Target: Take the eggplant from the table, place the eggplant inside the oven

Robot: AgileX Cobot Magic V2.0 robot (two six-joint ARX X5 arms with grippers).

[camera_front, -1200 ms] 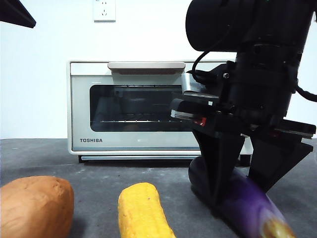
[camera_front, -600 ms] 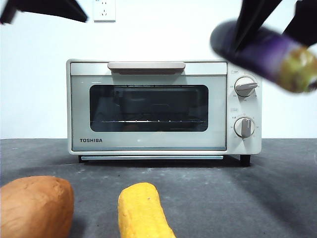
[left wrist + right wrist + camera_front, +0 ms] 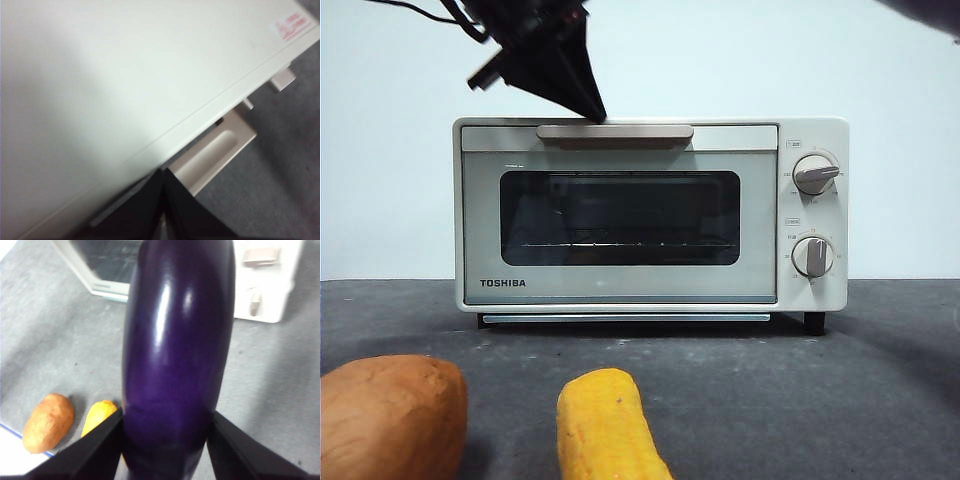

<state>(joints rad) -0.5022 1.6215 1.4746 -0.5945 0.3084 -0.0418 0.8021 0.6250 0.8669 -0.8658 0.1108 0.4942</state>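
The purple eggplant (image 3: 177, 340) hangs high above the table (image 3: 280, 390), and my right gripper (image 3: 166, 415) is shut on it, one jaw on each side. In the front view the eggplant is out of sight; only a dark tip (image 3: 932, 12) shows at the top right corner. The cream oven (image 3: 620, 290) stands with its glass door closed. My left gripper (image 3: 588, 108) is shut, its pointed tip just above the left part of the beige handle bar (image 3: 616, 131). The left wrist view shows that gripper (image 3: 163, 174) over the oven's top (image 3: 125, 75), close to the handle (image 3: 215, 155).
A yellow corn cob (image 3: 605, 425) and an orange-brown sweet potato (image 3: 388, 415) lie at the table's (image 3: 800, 400) front left. Both also appear in the right wrist view, the corn (image 3: 98, 415) beside the potato (image 3: 48, 422). Two knobs (image 3: 814, 175) sit on the oven's right side.
The right gripper lifted the eggplant off the table, up and out of the front view. The left gripper came down from the top left corner to the oven's handle.
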